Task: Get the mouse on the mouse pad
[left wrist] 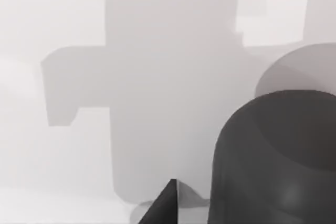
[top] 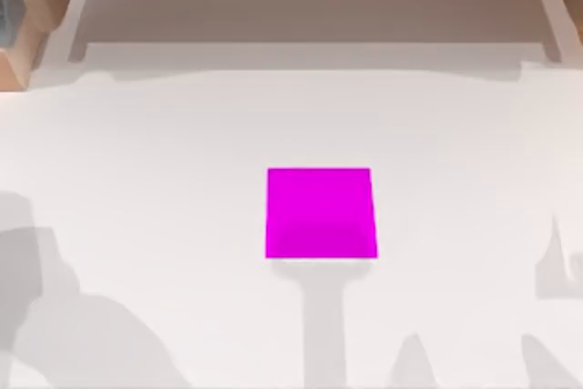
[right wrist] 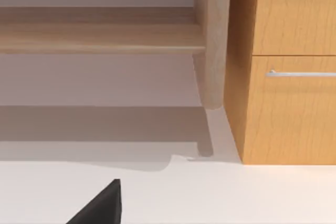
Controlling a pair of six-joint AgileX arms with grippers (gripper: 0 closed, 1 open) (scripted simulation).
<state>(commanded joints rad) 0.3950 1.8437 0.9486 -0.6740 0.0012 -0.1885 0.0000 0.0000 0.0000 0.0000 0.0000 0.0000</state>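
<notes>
Left wrist view: a dark cylindrical body (left wrist: 273, 161) is cut off by the frame's edge; its identity cannot be determined. A black finger tip (left wrist: 163, 208) of the left end effector is cropped, so its opening is undeterminable. Right wrist view: another black finger tip (right wrist: 100, 205) is likewise cropped. The wooden cabinet (right wrist: 289, 77) runs out of frame.

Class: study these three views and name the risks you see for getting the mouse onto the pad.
1. The mouse pad lies alone mid-table with no mouse near it, so finding the mouse may fail.
2. The wooden cabinet stands close ahead in the right wrist view; a forward swing might strike it.
</notes>
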